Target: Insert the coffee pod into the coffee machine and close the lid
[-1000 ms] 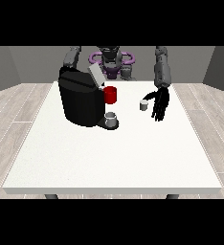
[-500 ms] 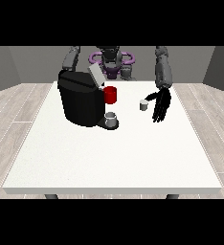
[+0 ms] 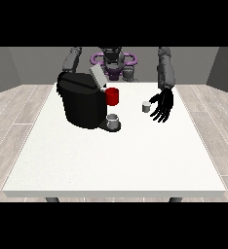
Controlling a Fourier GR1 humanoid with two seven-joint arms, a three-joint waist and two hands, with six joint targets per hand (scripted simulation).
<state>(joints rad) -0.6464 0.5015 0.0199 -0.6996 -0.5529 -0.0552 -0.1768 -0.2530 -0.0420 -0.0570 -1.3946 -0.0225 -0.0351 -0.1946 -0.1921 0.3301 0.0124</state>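
The coffee pod (image 3: 145,107), a small pale cylinder, stands upright on the white table (image 3: 116,160), to the right of the coffee machine (image 3: 83,101) and apart from it. The hand at the view's right (image 3: 162,105) sits just beside the pod on its right side, palm turned toward it, fingers (image 3: 160,116) spread and pointing down toward the table; it holds nothing, and a narrow gap appears to separate thumb and pod, though contact cannot be ruled out at this size. The machine's lid (image 3: 97,77) is raised and tilted back, so the chamber is open to receive the pod. The machine's red pod holder is fixed to its side, and a grey cup (image 3: 113,121) rests on its tray. The hand at the view's left is mostly hidden behind the machine; part of it (image 3: 71,61) shows past the machine's left edge. Assessment: the step in hand is the approach to grasp the pod; insertion and lid closure are not yet done. The next move calls for closing fingers and thumb round the pod without tipping it, then lifting it and carrying it to the red pod holder under the open lid.
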